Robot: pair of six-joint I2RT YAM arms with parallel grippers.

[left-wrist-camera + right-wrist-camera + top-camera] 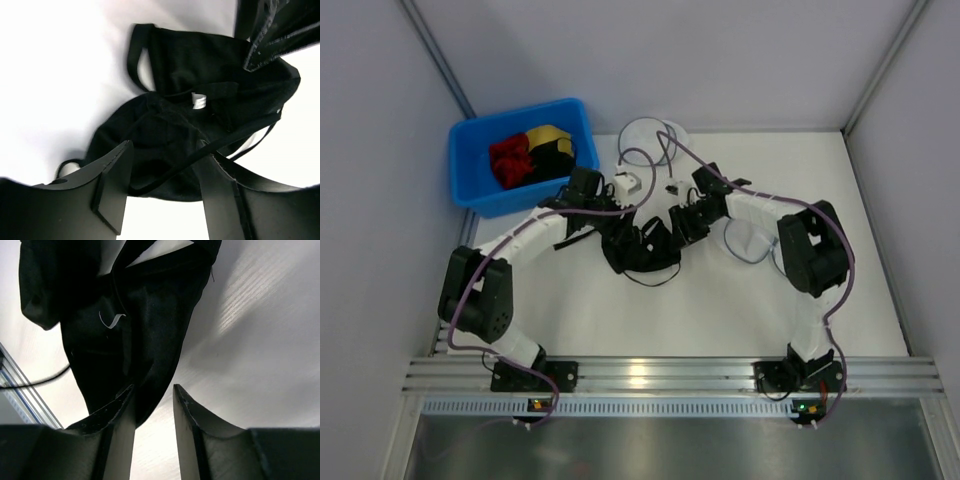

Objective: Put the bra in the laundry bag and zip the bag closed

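Observation:
The black bra (642, 255) lies crumpled on the white table at the centre, between the two arms. In the left wrist view the bra (170, 130) sits just beyond my left gripper (165, 150), which is open, with a thin strap running across its right finger. My right gripper (153, 390) has its jaws apart by a narrow gap, and the bra's edge (125, 340) hangs against its left finger. Seen from above, the left gripper (623, 240) and right gripper (677, 228) both reach down onto the bra. The see-through laundry bag (655, 133) lies at the back, behind both grippers.
A blue bin (515, 112) at the back left holds a red garment (510, 160) and a yellow-and-black one (548, 140). A faint round mesh piece (748, 243) lies under the right forearm. Part of the right gripper (270, 35) shows in the left wrist view. Grey walls enclose the table.

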